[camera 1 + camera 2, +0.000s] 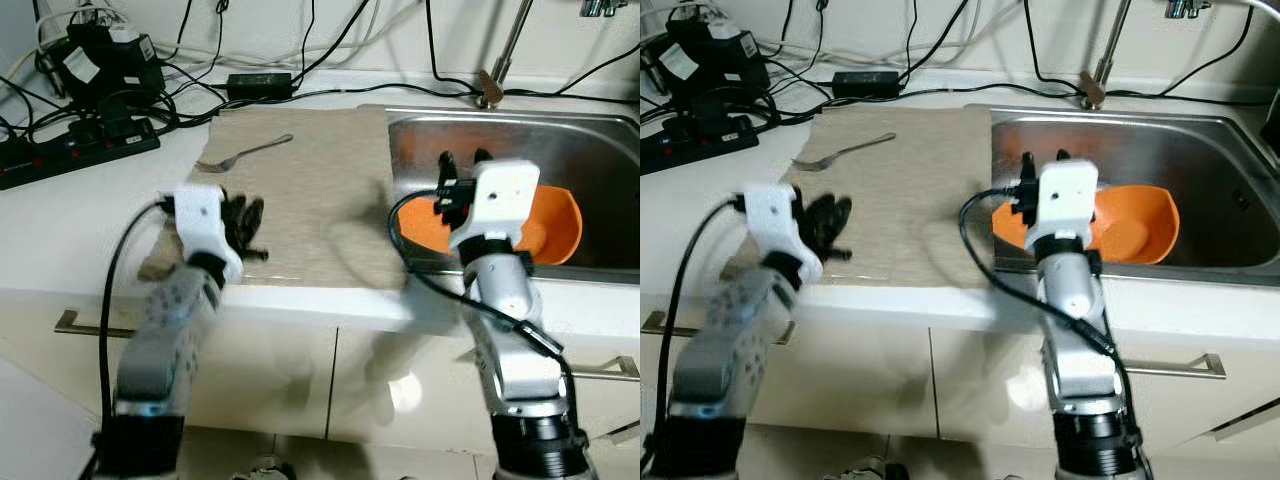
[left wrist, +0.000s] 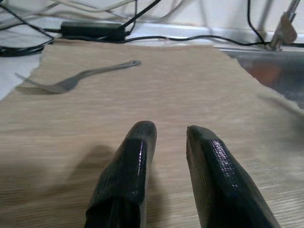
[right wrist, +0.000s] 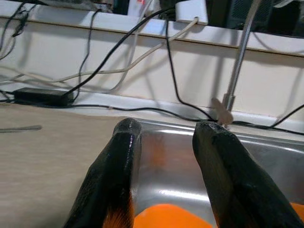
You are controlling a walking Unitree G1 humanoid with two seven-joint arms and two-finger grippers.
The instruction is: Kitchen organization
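At the table's far left corner a black power strip [image 1: 75, 155] and a tangle of cables [image 1: 190, 85] lie against the wall. A beige mat [image 1: 300, 190] covers the middle of the table, and one fork [image 1: 243, 153] rests near the mat's far left corner, tines toward the left edge. The left end effector [image 2: 164, 161] hovers low over the mat's near left part, its fingers a small gap apart and holding nothing; the fork lies well ahead of it. To the right, the steel sink [image 1: 600, 150] is set into the table, with two orange bowls inside by its near wall. The right end effector [image 3: 166, 166] sits above the sink's near left rim, fingers parted with nothing between them, the bowls just below.

Judging by this, the organizing has barely begun: fork and bowls are all unheld, each with an end effector poised near it. Count: one fork, two bowls, one mat, one sink.
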